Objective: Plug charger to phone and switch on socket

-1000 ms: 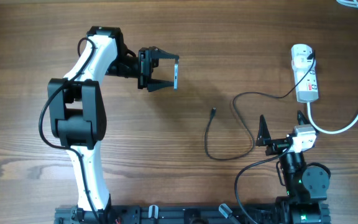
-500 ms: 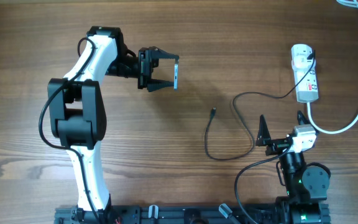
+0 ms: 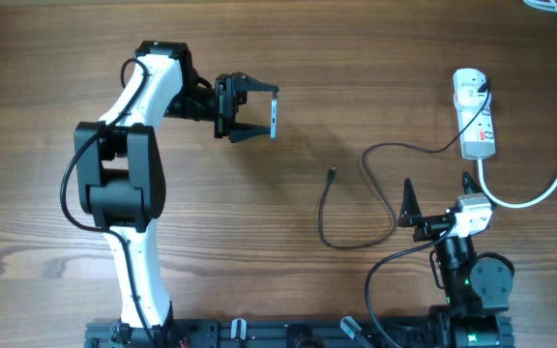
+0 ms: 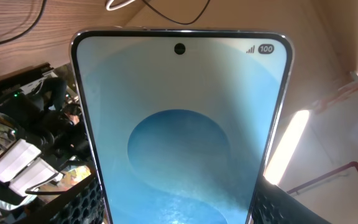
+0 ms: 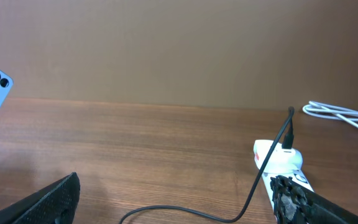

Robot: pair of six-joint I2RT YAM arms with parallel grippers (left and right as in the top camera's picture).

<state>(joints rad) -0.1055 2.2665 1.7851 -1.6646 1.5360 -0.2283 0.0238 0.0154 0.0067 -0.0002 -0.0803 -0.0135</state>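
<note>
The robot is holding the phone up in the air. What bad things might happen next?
1. The phone is pinched only at its edges by the left tool, above the table; it might slip and drop.
2. The charger tip is tiny and lies flat on the table, so the open right tool may nudge it away instead of grabbing it.
3. The charger loops beside the right tool; snagging it could tug the socket.

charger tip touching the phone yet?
Apart. Overhead: the charger tip lies on the table, bare wood between it and the phone held in the left gripper.
</note>
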